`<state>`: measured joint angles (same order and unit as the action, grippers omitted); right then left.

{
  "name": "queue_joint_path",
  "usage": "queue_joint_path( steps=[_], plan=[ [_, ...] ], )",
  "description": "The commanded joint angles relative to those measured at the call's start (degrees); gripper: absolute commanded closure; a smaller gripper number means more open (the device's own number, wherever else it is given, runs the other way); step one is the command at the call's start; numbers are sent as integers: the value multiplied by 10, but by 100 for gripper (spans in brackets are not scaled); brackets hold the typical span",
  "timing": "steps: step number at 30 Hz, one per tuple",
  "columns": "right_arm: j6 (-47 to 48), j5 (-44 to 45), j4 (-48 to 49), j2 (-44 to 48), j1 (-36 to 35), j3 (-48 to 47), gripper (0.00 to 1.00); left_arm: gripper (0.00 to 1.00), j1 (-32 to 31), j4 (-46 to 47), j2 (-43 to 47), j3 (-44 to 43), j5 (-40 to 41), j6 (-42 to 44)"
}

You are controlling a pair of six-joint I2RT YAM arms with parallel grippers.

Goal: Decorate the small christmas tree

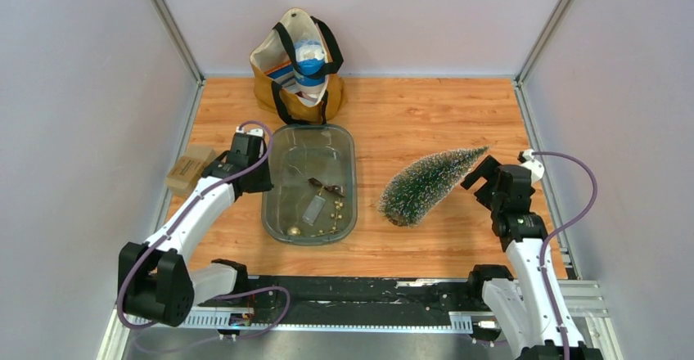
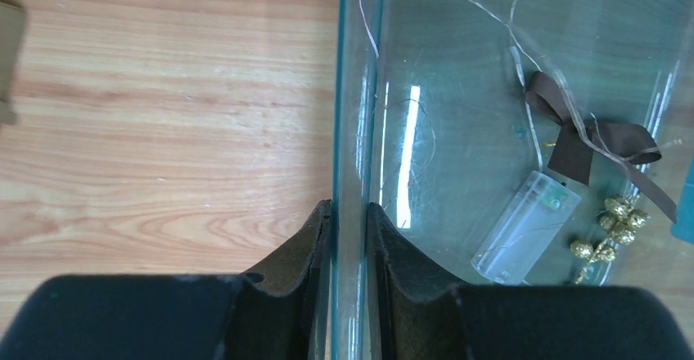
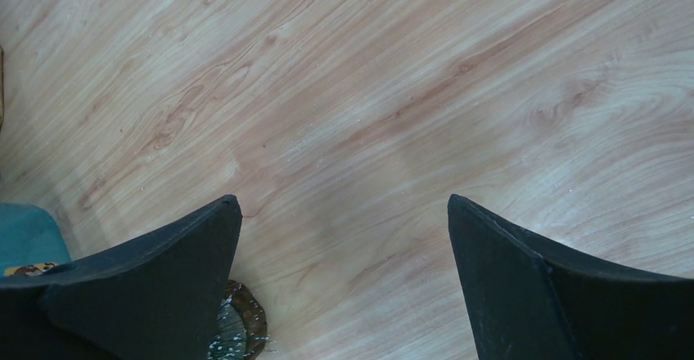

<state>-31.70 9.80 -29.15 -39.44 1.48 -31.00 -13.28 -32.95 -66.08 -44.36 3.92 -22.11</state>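
The left end effector (image 2: 348, 211) is clamped on the side wall of the tray (image 2: 350, 82), one finger on each side. The tree (image 1: 430, 184) lies on its side on the table (image 1: 425, 110), between the tray and the right end effector (image 1: 481, 173), whose fingers stand wide apart.

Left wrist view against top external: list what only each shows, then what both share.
Only left wrist: the left gripper closed on the tray wall, one finger inside and one outside.
Only top external: the tree lying on its side right of the tray, the open right gripper near its tip, and the bag behind the tray.
Both: the tray, ribbon, battery case, gold beads and wooden table.
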Motion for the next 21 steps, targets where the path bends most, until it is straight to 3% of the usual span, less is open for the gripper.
queue_joint_path(
  steps=[1,4,10,13,17,18,21],
  plan=[
    [-5,-15,48,-15,1,8,0,99,3,-39,-33,-71,96,46],
    [-2,-21,58,-38,1,7,0,99,6,-69,-79,-113,149,67],
    [19,-30,60,-69,1,-9,0,99,15,-75,-142,-153,162,102],
    [19,-45,59,-68,1,-9,0,94,15,-85,-156,-155,173,92],
    [22,-65,54,-67,1,-9,0,73,15,-107,-161,-165,193,73],
    [23,-67,49,-67,1,-10,0,63,15,-107,-158,-165,191,71],
    [14,-68,35,-65,2,-8,0,50,15,-115,-128,-170,188,64]
  ],
)
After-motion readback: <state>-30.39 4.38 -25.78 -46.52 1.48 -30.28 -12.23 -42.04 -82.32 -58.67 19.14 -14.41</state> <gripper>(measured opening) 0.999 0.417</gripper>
